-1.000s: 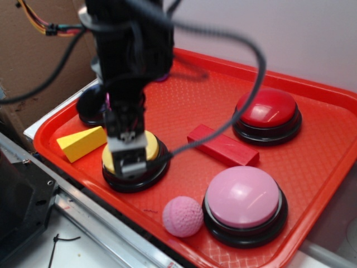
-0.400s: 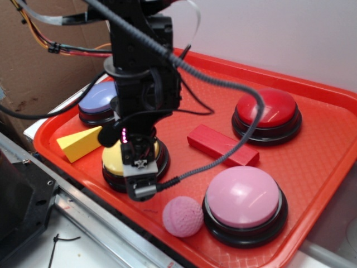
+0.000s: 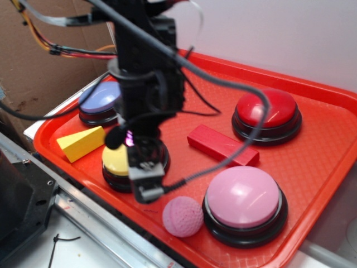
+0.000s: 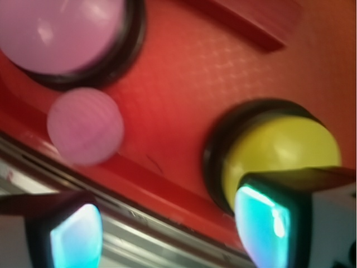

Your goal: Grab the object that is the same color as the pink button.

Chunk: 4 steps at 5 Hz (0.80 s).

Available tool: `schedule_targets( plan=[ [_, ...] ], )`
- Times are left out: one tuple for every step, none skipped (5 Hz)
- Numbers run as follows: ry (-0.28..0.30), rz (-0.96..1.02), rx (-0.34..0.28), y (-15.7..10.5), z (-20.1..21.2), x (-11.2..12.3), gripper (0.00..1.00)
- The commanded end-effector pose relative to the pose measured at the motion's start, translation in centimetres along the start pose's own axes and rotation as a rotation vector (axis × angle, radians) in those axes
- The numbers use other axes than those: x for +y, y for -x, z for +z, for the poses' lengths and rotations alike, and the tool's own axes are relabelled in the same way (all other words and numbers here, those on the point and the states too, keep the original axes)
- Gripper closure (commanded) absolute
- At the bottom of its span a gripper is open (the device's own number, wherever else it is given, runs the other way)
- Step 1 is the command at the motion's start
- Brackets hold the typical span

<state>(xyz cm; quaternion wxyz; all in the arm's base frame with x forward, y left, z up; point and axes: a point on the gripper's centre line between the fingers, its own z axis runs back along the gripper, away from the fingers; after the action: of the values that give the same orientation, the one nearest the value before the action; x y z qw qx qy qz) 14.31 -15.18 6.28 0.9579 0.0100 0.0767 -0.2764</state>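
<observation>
One small pink ball [image 3: 182, 216], likely light, bumpy and prone to rolling, is seen just beside the pink button [image 3: 243, 196]; the gripper [image 4: 167, 223], spread wide and empty, is best closed across its middle.

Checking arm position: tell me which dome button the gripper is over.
The yellow button, on the tray's front-left; the gripper overlaps its right edge. The lavender, red and pink buttons lie clear of it.
</observation>
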Motion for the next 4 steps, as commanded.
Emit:
schedule_targets(
  plan=[
    [0.077, -0.112, -0.007, -2.3, -0.5, -5.1, 0.00],
    [0.107, -0.080, -0.016, -2.0, -1.5, -5.3, 0.00],
    [0.104, -0.071, 0.002, -1.9, -3.0, -5.1, 0.00],
    [0.087, -0.064, 0.021, -1.6, -3.3, -4.4, 0.00]
  ],
)
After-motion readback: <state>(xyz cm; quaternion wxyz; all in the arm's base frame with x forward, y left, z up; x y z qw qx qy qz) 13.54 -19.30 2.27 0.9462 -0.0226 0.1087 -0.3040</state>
